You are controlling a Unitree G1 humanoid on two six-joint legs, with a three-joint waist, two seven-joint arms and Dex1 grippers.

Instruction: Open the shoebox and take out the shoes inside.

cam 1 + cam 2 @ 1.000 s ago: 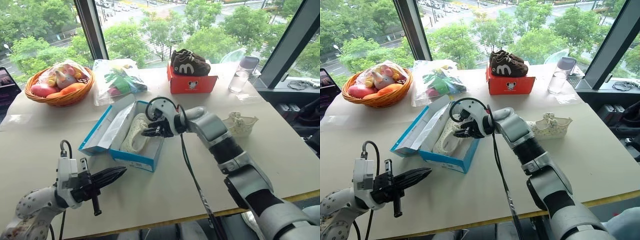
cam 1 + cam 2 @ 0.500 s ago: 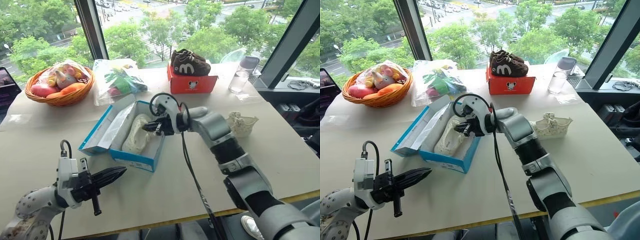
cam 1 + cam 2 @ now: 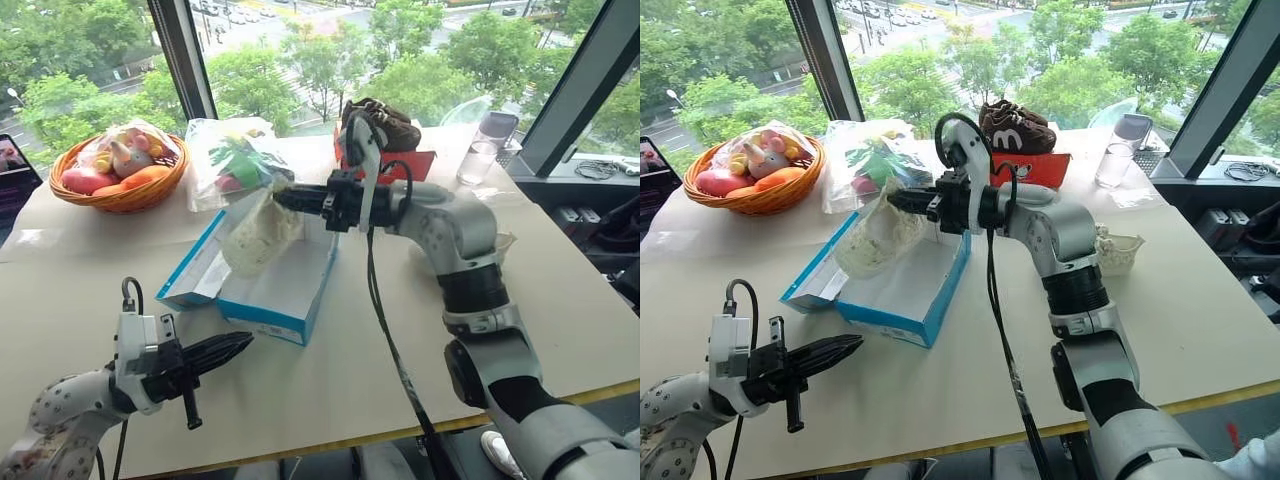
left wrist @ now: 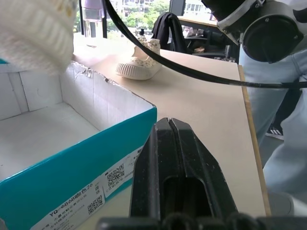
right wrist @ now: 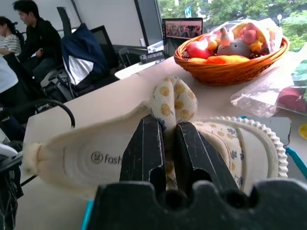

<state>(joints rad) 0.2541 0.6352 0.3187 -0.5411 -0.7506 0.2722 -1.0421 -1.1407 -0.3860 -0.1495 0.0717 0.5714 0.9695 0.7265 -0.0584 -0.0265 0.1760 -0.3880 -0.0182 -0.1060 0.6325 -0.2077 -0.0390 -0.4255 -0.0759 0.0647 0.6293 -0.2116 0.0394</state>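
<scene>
Right gripper (image 3: 285,198) fingers pinch cream shoe (image 3: 258,235) above open shoebox (image 3: 275,290); left gripper (image 3: 235,347) pressed shut; wicker basket (image 3: 120,185) and red box (image 3: 400,165) behind.

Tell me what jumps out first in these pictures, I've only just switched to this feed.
The right gripper holds a cream shoe in the air above the open blue shoebox at the table's middle. The other cream shoe sits on the table to the robot's right of the box. The left gripper hovers shut near the table's front edge.
</scene>
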